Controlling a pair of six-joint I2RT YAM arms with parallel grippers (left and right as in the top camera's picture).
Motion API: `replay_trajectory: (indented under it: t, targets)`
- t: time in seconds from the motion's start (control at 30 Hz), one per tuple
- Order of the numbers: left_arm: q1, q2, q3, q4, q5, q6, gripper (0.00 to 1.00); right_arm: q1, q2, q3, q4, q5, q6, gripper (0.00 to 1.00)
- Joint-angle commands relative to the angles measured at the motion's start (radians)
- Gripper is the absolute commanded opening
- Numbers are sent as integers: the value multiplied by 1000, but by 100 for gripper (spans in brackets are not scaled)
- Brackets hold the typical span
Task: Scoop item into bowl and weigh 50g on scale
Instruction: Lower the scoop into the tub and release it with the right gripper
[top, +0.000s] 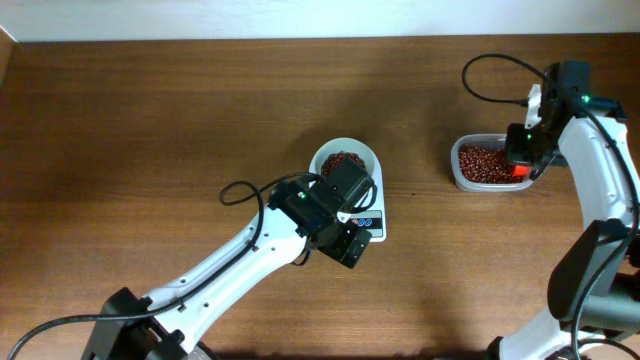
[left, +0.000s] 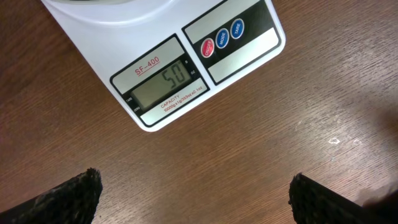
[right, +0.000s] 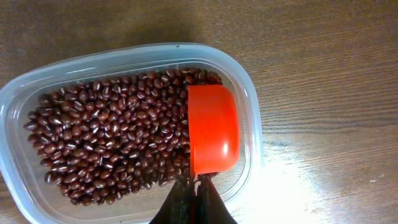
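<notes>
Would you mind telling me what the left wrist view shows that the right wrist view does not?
Only the left wrist: the scale, its display reading 50, and the open left gripper. Only the right wrist: the clear tub of beans and the orange scoop in the shut right gripper. Both: the brown wooden table.

Left arm reaches in from 7 o'clock, left gripper (left: 196, 182) spread wide near centre. Right arm stands at 3 o'clock, right gripper (right: 193, 188) pinched on an orange scoop (right: 213, 127).
</notes>
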Motion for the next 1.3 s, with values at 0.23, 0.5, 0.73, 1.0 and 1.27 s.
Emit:
replay_trajectory:
  t: [0.23,0.5,0.73,1.0,1.27]
  targets:
    - [-3,-13,-4,1,-10,10,99,2,8,-86,23,-171,10,4]
    - [-3,-13,-4,1,-10,10,99,2,9,-86,52,-336,32,4]
    - [-3,-13,-4,1,-10,10,99,1,9,-86,96,-337,32,4]
    - [-3,-13,-4,1,-10,10,99,1,9,-86,153,-332,31,4]
    - [-3,-13,-4,1,-10,10,99,1,9,-86,190,-329,31,4]
